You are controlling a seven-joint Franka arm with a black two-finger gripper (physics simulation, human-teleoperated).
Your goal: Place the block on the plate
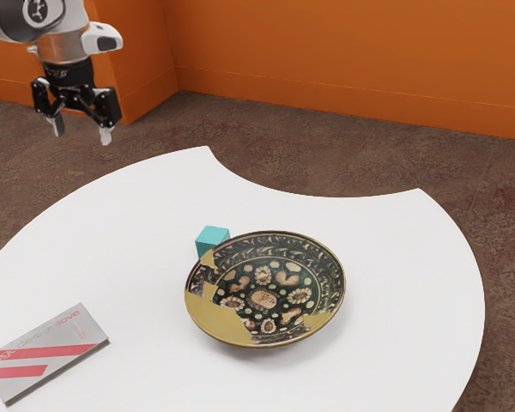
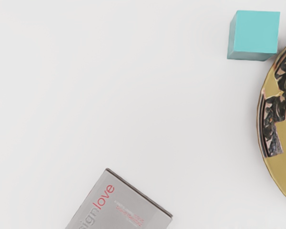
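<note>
Gray book [image 1: 47,350] lies lower than the claw [image 1: 81,131], whose empty fingers stand apart. Beyond the claw, the teal block [image 1: 212,234] sits just beside the patterned plate [image 1: 262,296]

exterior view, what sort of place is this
Probably a plain indoor room, perhaps a home, though simulated: orange walls with a baseboard, a brown carpet-like floor and a white table with curved edges.

Lower than my end effector [image 1: 81,135] and well apart from it, I see a plain teal block [image 1: 213,239] resting flat on the surface [image 1: 137,232]. Just beside it, a round, dark, flower-patterned plate [image 1: 264,290] with gold patches lies face up.
</note>
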